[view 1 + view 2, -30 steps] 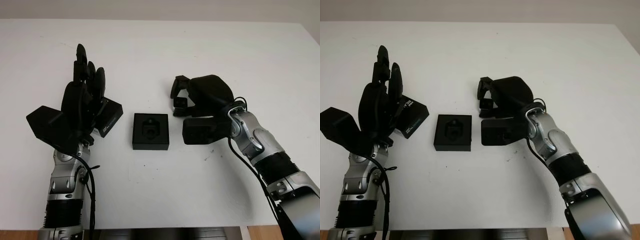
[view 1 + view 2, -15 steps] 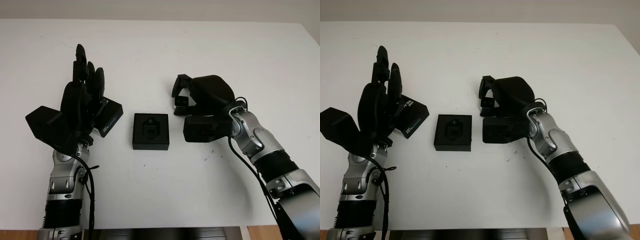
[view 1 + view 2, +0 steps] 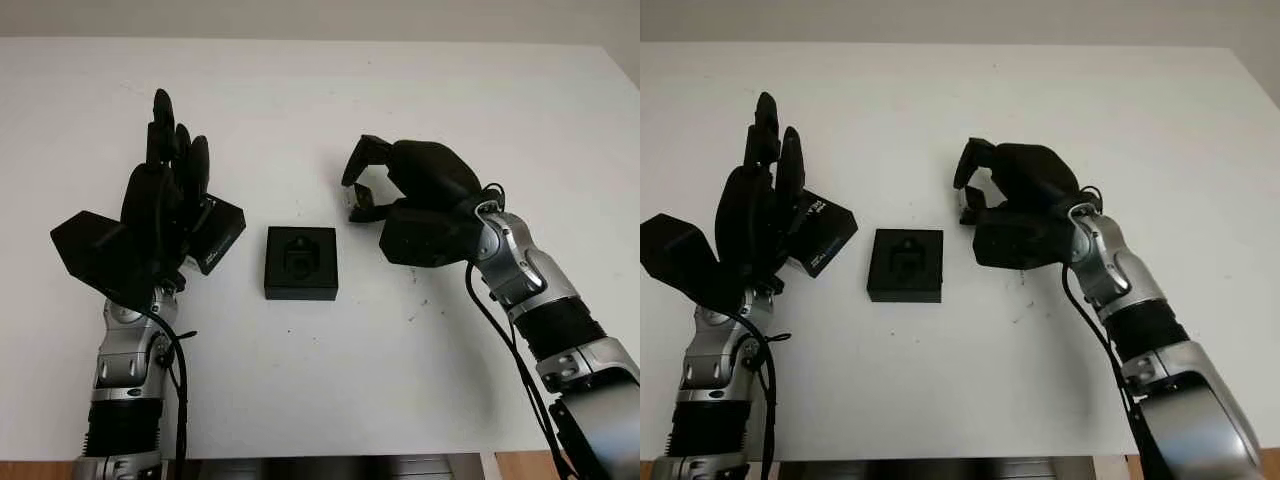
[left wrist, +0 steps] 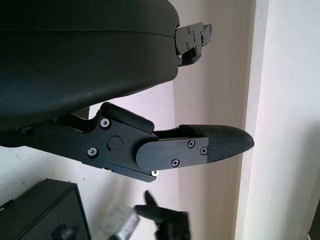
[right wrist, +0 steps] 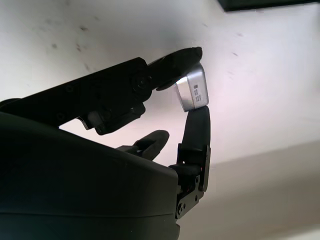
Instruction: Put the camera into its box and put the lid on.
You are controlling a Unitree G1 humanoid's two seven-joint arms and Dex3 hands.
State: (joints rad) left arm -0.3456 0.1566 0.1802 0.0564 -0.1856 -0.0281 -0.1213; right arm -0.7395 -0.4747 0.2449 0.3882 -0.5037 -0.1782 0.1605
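Where the white worktop [image 3: 420,400] carries the set, one of each item is counted. One box [image 3: 301,262], black and square, lies uncovered at the centre with a moulded recess showing. One lid [image 3: 215,234], black with white print, lies tilted just left of the box, partly under the left hand [image 3: 165,195]; that hand hovers open over it, grasping nothing. One camera [image 5: 190,89], small and silver, is pinched between the fingertips [image 5: 186,55] of the right hand [image 3: 400,190], raised off the worktop near the box's right side.
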